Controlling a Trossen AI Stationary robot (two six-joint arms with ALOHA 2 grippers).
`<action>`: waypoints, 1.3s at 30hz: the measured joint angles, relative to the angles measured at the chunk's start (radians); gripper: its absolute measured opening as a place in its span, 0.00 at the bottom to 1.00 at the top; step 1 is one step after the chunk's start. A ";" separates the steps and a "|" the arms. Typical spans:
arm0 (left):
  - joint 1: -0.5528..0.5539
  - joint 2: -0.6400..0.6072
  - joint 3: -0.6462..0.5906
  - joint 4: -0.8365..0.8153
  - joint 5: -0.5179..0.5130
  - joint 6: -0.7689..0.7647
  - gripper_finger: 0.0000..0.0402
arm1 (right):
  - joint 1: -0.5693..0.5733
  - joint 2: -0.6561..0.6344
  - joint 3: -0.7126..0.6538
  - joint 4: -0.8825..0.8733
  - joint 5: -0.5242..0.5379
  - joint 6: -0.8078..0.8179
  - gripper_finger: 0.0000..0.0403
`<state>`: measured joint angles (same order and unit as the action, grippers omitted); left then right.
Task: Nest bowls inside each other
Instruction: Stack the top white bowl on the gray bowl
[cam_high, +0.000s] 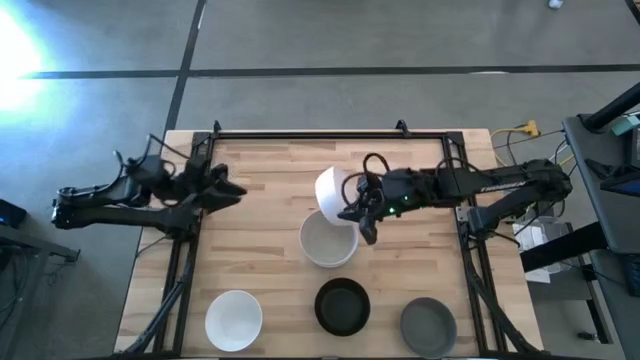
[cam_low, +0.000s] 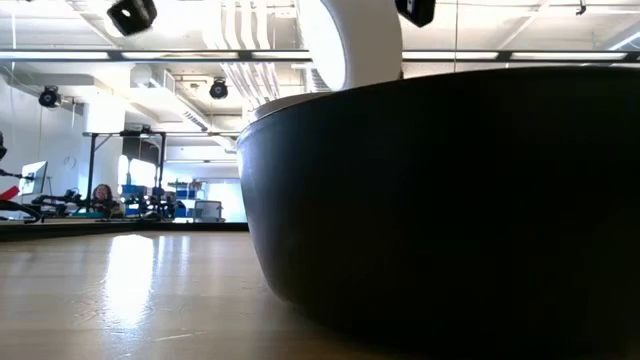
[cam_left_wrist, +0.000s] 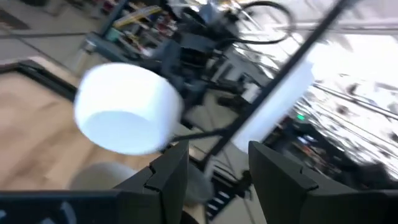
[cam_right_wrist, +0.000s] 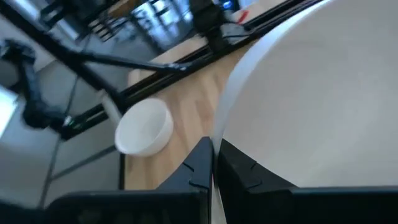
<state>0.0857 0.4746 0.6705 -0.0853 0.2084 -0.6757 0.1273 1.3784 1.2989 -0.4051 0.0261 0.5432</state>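
My right gripper (cam_high: 357, 208) is shut on a white bowl (cam_high: 334, 189), which is tipped on its side in the air over a pale bowl (cam_high: 327, 240) resting on its base at the table's middle. The left wrist view shows the held bowl (cam_left_wrist: 127, 115) ahead of my open left gripper (cam_left_wrist: 214, 174), which waits near the table's left edge (cam_high: 232, 190) and touches nothing. Along the near edge stand a white bowl (cam_high: 233, 320), a black bowl (cam_high: 342, 306) and a dark grey bowl (cam_high: 428, 326). The black bowl (cam_low: 450, 200) takes up much of the low view. My right gripper pinches the white bowl's rim (cam_right_wrist: 219, 134), with one finger (cam_right_wrist: 239, 168) inside the bowl and the other (cam_right_wrist: 199, 165) outside its wall. The fingers come from the table's right side, slanting down. The bowl is lifted clear and tilted steeply.
A black frame (cam_high: 330, 134) runs along the table's far edge and down both sides. There is bare wood between the left gripper and the middle bowl. Cables and equipment (cam_high: 540, 230) sit off the table's right side. A person (cam_low: 102, 195) is far off in the room.
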 joint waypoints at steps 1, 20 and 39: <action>-0.020 -0.017 0.000 -0.025 -0.001 0.000 0.38 | 0.015 0.004 0.000 -0.002 0.031 0.019 0.02; -0.143 -0.040 0.089 -0.624 -0.119 0.318 0.38 | 0.126 0.153 0.209 -0.087 0.187 0.185 0.02; -0.472 0.175 0.206 -0.511 -0.375 0.248 0.31 | 0.145 0.653 0.922 -0.812 0.069 0.049 0.02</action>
<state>-0.3861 0.6493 0.8761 -0.5967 -0.1665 -0.4275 0.2722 2.0316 2.2208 -1.2171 0.0948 0.5922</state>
